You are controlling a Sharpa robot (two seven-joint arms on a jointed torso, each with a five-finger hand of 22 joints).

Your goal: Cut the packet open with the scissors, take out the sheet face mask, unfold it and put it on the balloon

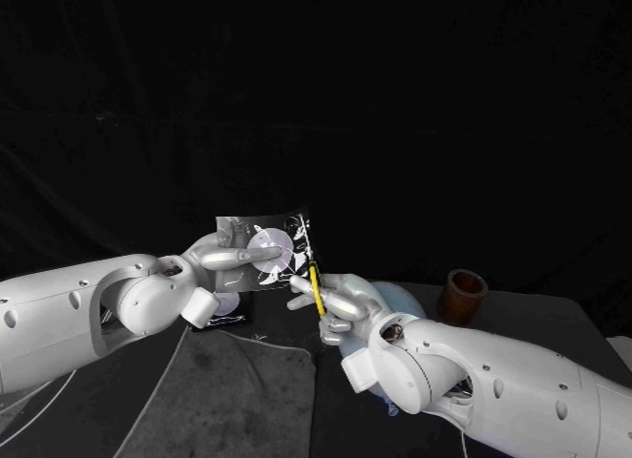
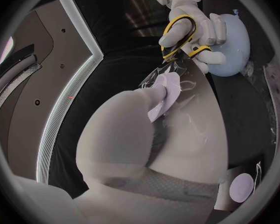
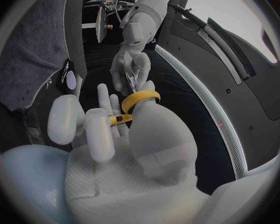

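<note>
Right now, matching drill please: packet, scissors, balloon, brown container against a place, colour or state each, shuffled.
Things:
1. packet
2. scissors
3. balloon
4. brown container

Place, colour or state:
A. stands on the table, untouched
B. held up by the left robot hand
C. pale blue
D. yellow handles, gripped by the right robot hand

Pairs: 1-B; 2-D; 3-C; 4-A
</note>
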